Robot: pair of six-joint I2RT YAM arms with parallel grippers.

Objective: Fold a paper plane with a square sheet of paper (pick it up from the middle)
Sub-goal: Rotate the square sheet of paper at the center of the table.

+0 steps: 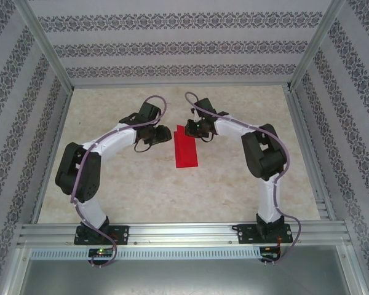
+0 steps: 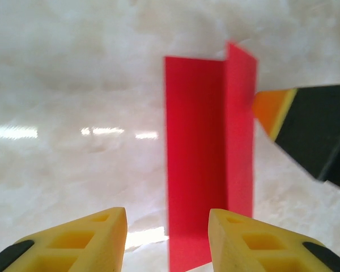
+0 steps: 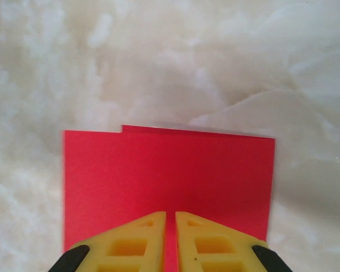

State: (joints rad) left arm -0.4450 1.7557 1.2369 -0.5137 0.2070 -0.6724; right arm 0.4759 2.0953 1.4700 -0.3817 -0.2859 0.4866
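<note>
The red sheet of paper (image 1: 186, 150) lies on the table folded in half into a narrow rectangle, its long side running away from the arm bases. In the left wrist view the paper (image 2: 204, 158) shows two long panels, the right one slightly offset at the far end. My left gripper (image 2: 165, 218) is open just left of the paper, with nothing between its fingers. My right gripper (image 3: 170, 215) is shut, its tips over the far part of the paper (image 3: 170, 170). The right gripper's orange fingertip (image 2: 269, 110) is well in from the paper's right long edge.
The pale marbled tabletop (image 1: 129, 190) surrounds the paper with free room on every side. Aluminium rails (image 1: 178, 233) and patterned walls (image 1: 172, 46) enclose the workspace. Both arms bend inward, and the left gripper (image 1: 162, 135) and right gripper (image 1: 194, 129) meet near the paper's far end.
</note>
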